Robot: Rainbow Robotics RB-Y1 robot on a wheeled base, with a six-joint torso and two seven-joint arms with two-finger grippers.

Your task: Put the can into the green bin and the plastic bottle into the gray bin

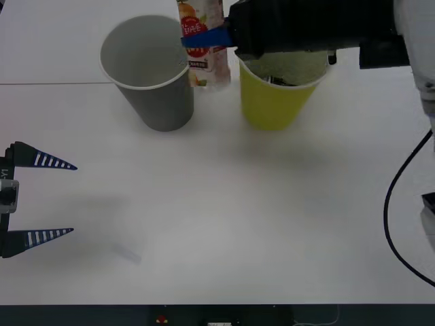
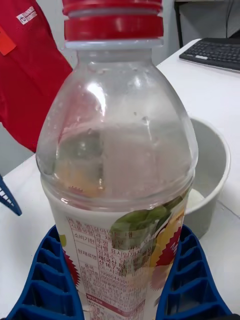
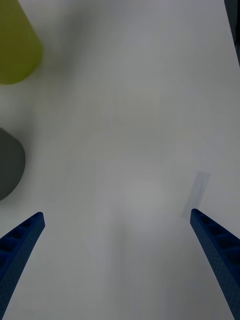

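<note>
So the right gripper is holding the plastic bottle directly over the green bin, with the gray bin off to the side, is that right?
Not quite. The right gripper holds the plastic bottle between the gray bin and the green bin, not over the green one, as the front view shows.

Blue ribbed fingers point(image 3: 22, 245), black arm housing, black cable.

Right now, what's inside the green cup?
The right gripper, shut on the plastic bottle, reaches across the green bin and covers much of its mouth. Something dark lies inside under the arm; I can't tell what. The gray bin beside it looks empty.
</note>
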